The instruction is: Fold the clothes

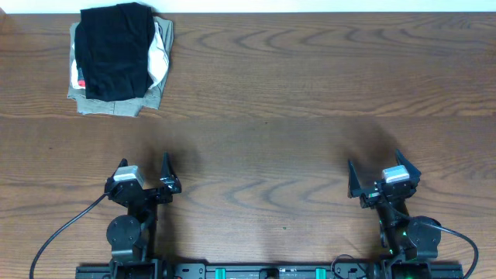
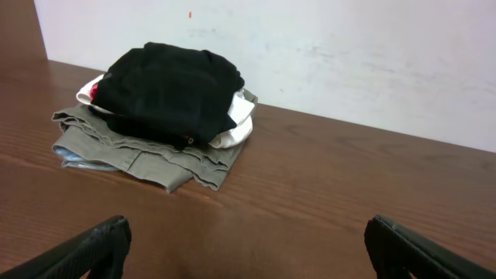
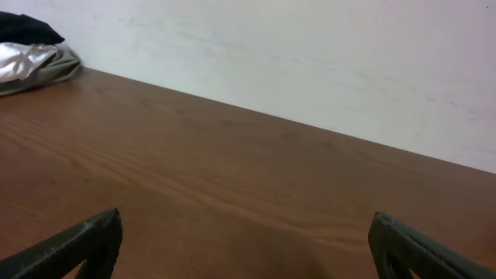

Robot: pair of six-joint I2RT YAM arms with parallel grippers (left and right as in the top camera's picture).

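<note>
The clothes lie as a folded stack at the table's far left. On top is a black garment [image 1: 116,50] [image 2: 170,85], folded, with a bit of red [image 2: 94,91] at its left edge. Under it lie a white piece [image 1: 160,54] [image 2: 236,128] and an olive piece [image 1: 116,105] [image 2: 155,159]. A corner of the stack [image 3: 31,58] shows in the right wrist view. My left gripper [image 1: 144,161] [image 2: 248,248] stands open near the front edge, well short of the stack. My right gripper [image 1: 374,159] [image 3: 246,248] is open at the front right. Neither holds anything.
The wooden table [image 1: 310,93] runs to a white wall [image 2: 349,54] behind it. Cables [image 1: 62,232] trail from the grippers out to the sides and down to the front edge.
</note>
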